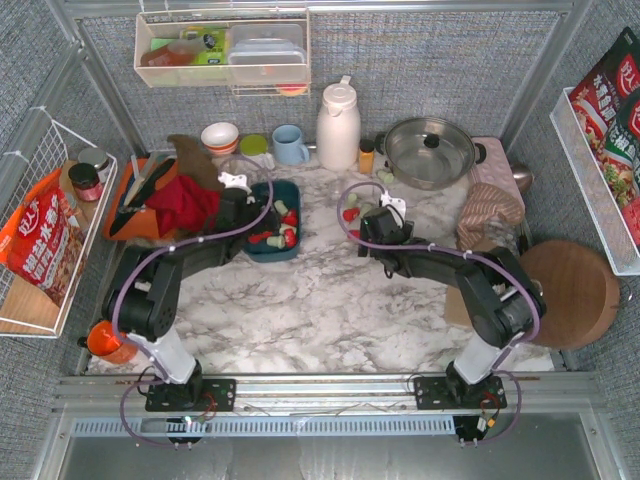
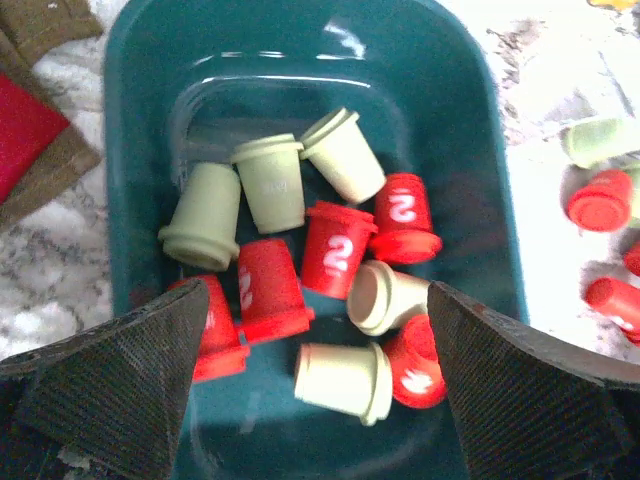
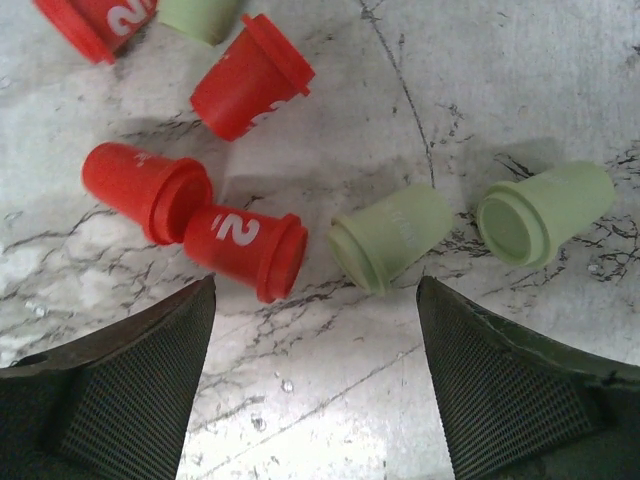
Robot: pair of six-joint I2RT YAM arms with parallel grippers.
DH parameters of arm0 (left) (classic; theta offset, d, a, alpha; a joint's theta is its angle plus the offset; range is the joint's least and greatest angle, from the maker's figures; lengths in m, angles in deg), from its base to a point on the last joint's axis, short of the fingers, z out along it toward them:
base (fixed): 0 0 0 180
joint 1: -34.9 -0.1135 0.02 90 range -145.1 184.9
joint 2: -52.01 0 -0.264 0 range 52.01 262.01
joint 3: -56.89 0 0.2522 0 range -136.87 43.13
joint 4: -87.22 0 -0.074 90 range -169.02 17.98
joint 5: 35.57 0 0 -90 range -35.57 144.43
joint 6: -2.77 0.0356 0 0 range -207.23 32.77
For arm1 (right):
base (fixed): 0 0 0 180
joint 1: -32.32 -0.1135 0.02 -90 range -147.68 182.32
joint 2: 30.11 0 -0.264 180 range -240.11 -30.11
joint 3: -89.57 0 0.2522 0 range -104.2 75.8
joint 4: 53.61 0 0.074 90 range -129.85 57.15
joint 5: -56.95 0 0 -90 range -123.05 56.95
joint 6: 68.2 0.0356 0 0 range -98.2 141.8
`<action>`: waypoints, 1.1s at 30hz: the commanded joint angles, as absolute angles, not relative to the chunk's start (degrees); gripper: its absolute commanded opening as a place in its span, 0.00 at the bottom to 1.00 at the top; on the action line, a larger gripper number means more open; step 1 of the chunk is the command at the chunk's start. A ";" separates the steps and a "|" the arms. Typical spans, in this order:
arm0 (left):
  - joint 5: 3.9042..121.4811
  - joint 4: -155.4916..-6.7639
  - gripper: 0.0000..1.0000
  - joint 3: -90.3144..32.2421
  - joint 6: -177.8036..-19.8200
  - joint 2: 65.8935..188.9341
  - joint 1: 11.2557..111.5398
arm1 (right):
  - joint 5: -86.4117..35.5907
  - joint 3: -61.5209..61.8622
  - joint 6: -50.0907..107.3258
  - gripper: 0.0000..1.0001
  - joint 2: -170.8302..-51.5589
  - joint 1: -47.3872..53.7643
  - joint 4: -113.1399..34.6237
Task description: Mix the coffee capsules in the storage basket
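Observation:
The teal storage basket [image 1: 262, 254] sits left of centre on the marble table. In the left wrist view its floor [image 2: 300, 60] holds several coffee capsules lying jumbled, red ones [image 2: 335, 250] mixed with pale green ones [image 2: 270, 180]. My left gripper [image 2: 316, 320] hangs open just above them, holding nothing; from above it [image 1: 240, 205] is over the basket's left side. My right gripper [image 1: 383, 212] is open over bare marble. Just beyond its fingers [image 3: 315, 300] lie loose capsules: a red one [image 3: 245, 245], a green one [image 3: 390, 235], another green [image 3: 545, 212], more red [image 3: 250, 78].
An orange tray [image 1: 135, 205] with a red cloth [image 1: 185, 205] borders the basket's left. Behind stand bowls [image 1: 220, 137], a blue mug [image 1: 290, 145], a white thermos [image 1: 338, 125] and a steel pot [image 1: 430, 150]. A folded cloth [image 1: 490, 210] and round wooden board [image 1: 565, 290] lie at right.

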State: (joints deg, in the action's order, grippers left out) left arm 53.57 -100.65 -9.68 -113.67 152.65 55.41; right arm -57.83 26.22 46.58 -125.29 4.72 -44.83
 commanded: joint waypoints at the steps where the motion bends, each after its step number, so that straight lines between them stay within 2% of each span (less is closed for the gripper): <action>1: 52.68 -103.37 1.00 -5.60 -115.06 146.23 55.35 | -61.67 24.27 49.00 0.86 -128.51 4.72 -45.93; 12: 54.86 -105.86 1.00 1.35 -115.76 129.13 55.47 | -60.36 20.57 47.40 0.77 -134.17 4.67 -48.04; 22: 56.34 -106.89 0.99 1.99 -116.05 128.64 55.64 | -61.43 19.16 52.45 0.78 -134.93 4.31 -43.90; 28: 57.11 -107.02 0.99 1.81 -116.01 128.70 55.62 | -69.84 16.29 61.60 0.78 -135.67 2.09 -40.54; 33: 57.50 -107.18 1.00 2.15 -115.86 128.39 55.64 | -76.45 11.61 71.30 0.77 -137.97 1.69 -31.02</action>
